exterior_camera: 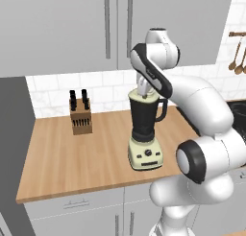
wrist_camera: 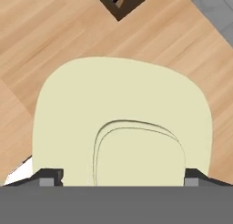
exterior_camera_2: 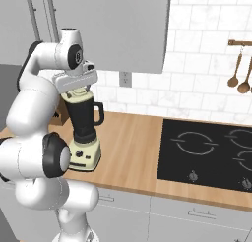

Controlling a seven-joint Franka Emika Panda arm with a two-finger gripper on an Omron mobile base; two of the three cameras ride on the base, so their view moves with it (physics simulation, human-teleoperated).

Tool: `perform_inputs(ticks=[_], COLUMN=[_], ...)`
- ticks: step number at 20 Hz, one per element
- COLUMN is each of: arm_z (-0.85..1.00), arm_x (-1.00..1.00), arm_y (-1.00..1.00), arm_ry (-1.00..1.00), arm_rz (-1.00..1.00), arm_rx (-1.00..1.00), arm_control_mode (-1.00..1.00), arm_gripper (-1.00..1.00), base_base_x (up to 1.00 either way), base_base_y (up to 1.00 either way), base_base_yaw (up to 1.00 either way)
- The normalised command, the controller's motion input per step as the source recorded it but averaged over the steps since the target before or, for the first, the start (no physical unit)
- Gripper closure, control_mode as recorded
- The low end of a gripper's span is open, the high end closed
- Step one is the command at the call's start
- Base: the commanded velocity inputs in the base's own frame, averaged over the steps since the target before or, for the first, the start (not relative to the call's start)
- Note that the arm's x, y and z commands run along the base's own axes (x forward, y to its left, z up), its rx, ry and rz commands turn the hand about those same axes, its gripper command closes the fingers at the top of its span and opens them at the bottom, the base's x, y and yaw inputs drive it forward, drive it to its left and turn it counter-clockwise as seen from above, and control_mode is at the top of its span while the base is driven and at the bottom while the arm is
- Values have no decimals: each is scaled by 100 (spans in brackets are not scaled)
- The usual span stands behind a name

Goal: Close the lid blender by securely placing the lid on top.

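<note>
Dark grey tapered blender upright on wooden counter, cream base, pale cream-green lid at jar's top

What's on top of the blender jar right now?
The lid sits over the blender top, with the gripper directly above it. The jar's rim and inside are covered.

blender stood centre frame on counter | lid on jar top, gripper directly above | knife block left of blender, nearer wall | cooktop right of blender
</note>
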Motion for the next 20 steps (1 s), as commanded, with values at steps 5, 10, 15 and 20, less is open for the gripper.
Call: perform_inputs(ticks=[5, 10, 15, 20], arm_z=[0, 5, 0, 9], arm_x=[0, -11, -6, -80], arm_y=[0, 0, 0, -37], arm_ry=[-12, -26, -23, -41], arm_rz=[-2, -7, -7, -7], arm_rx=[12, 17, 15, 27], arm_control_mode=[-100, -100, -100, -100], arm_gripper=[-100, -100, -100, -100], base_base_x=[0, 0, 0, 0], base_base_y=[0, 0, 0, 0], base_base_yaw=[0, 0, 0, 0])
